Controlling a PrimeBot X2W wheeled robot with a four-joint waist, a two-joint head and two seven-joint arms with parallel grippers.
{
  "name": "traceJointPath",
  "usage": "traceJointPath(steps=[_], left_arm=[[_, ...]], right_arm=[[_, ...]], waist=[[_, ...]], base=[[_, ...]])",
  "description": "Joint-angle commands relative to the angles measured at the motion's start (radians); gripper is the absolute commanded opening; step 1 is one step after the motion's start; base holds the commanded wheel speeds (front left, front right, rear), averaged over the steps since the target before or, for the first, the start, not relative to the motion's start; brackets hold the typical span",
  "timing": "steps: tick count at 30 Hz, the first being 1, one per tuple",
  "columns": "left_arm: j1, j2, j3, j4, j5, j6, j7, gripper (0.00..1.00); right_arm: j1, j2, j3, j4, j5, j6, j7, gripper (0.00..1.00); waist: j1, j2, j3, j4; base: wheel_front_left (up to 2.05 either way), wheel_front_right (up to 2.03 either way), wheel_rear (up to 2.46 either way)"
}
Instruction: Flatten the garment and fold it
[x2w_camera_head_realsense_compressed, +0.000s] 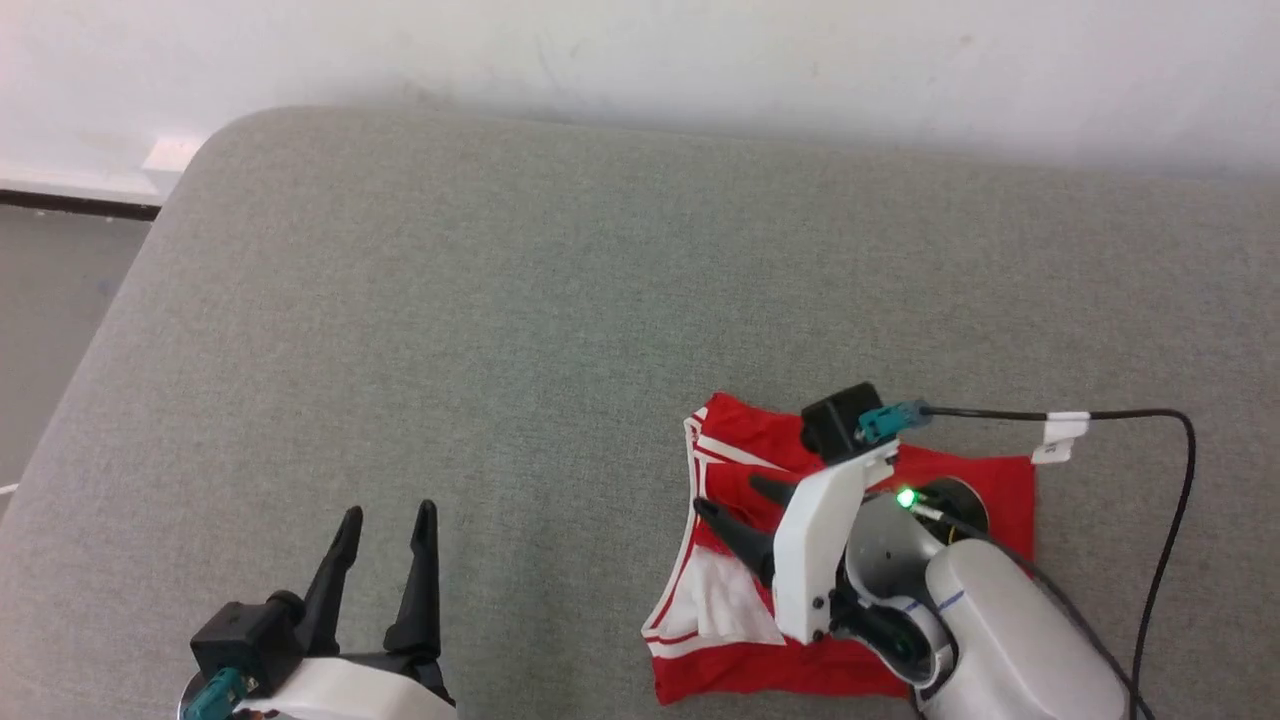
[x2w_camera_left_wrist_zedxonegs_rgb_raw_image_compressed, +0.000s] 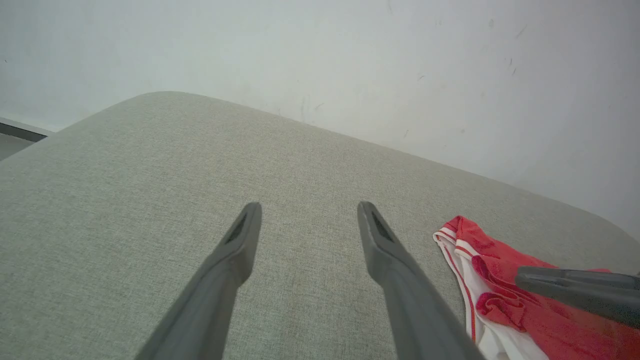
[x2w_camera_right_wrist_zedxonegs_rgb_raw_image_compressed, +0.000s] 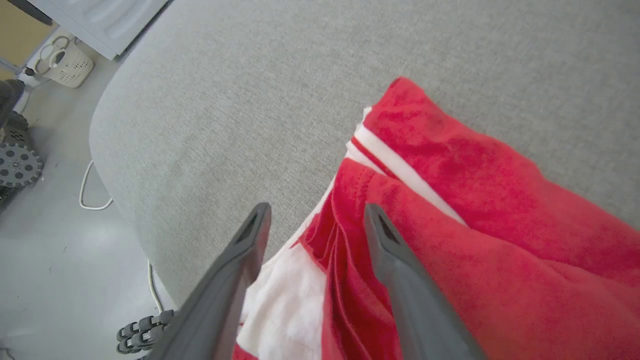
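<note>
Hovering just above a compact red-and-white bundle, the robot's right end effector (x2w_camera_head_realsense_compressed: 728, 495) stands with its two dark fingers spread and nothing pinched between them. The garment (x2w_camera_head_realsense_compressed: 730, 440) lies on its own on the grey fabric-topped table (x2w_camera_head_realsense_compressed: 500, 300), near the robot's edge and to its right. The jersey appears folded over on itself into a rough rectangle, with striped trim and a white sleeve panel showing along its left edge, so the folding looks largely done, though the layers at that edge bunch and wrinkle. The right forearm reaches in from the lower right, wrist bent so the fingers point leftward across the cloth, tips over the trimmed edge. In the right wrist view they straddle a ridge of red fabric — whether they touch it cannot be told. The left end effector (x2w_camera_head_realsense_compressed: 390, 510), also open, sits over bare table well apart from the garment, fingers pointing away from the robot — apparently placed out of the way of the work.
</note>
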Motion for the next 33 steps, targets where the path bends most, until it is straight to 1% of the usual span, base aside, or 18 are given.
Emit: traceJointPath(steps=[1, 3, 4, 7, 11, 13, 16, 20, 27, 33], left_arm=[[0.002, 0.003, -0.002, 0.0, -0.001, -0.005, 0.003, 1.0], [0.01, 0.005, -0.001, -0.004, -0.002, -0.001, 0.003, 1.0], [0.015, 0.006, 0.0, -0.008, -0.002, 0.001, 0.003, 1.0], [0.024, 0.009, 0.004, -0.025, -0.001, 0.007, 0.003, 1.0], [0.028, 0.013, 0.012, -0.052, 0.003, 0.016, 0.001, 1.0], [0.026, 0.015, 0.017, -0.061, 0.004, 0.017, 0.001, 1.0], [0.019, 0.016, 0.02, -0.068, 0.004, 0.016, 0.0, 1.0], [0.0, 0.019, 0.023, -0.07, 0.002, 0.009, -0.001, 1.0], [-0.023, 0.03, 0.023, -0.071, 0.006, 0.007, 0.003, 1.0], [-0.03, 0.037, 0.023, -0.073, 0.005, 0.008, 0.006, 1.0]], right_arm=[[-0.012, -0.001, -0.016, -0.021, 0.014, -0.001, -0.013, 1.0], [0.0, -0.001, -0.063, -0.066, 0.01, -0.001, -0.03, 1.0], [0.01, -0.001, -0.096, -0.094, -0.009, -0.001, -0.038, 1.0], [0.066, -0.004, -0.228, -0.204, -0.117, -0.001, -0.059, 1.0], [0.193, -0.022, -0.395, -0.374, -0.231, -0.001, -0.046, 1.0], [0.265, -0.019, -0.471, -0.44, -0.246, -0.001, -0.032, 1.0], [0.352, -0.015, -0.538, -0.5, -0.259, -0.001, -0.013, 1.0], [0.405, -0.006, -0.563, -0.508, -0.242, -0.001, -0.001, 1.0], [0.401, -0.002, -0.539, -0.451, -0.204, -0.001, -0.004, 1.0], [0.371, -0.001, -0.51, -0.344, -0.152, -0.001, 0.03, 1.0]], waist=[[0.0, 0.0, -0.009, -0.01], [0.0, 0.0, -0.012, -0.022], [0.0, 0.0, -0.012, -0.028], [0.0, 0.0, -0.003, -0.048], [0.0, 0.0, 0.023, -0.07], [0.0, 0.0, 0.039, -0.078], [0.0, 0.0, 0.063, -0.086], [0.0, 0.0, 0.09, -0.083], [0.0, 0.0, 0.116, -0.058], [0.0, 0.0, 0.126, -0.031]], base=[[0.0, 0.0, 0.0], [0.0, 0.0, 0.0], [0.0, 0.0, 0.0], [0.0, 0.0, 0.0], [0.0, 0.0, 0.0], [0.0, 0.0, 0.0], [0.0, 0.0, 0.0], [0.0, 0.0, 0.0], [0.0, 0.0, 0.0], [0.0, 0.0, 0.0]])
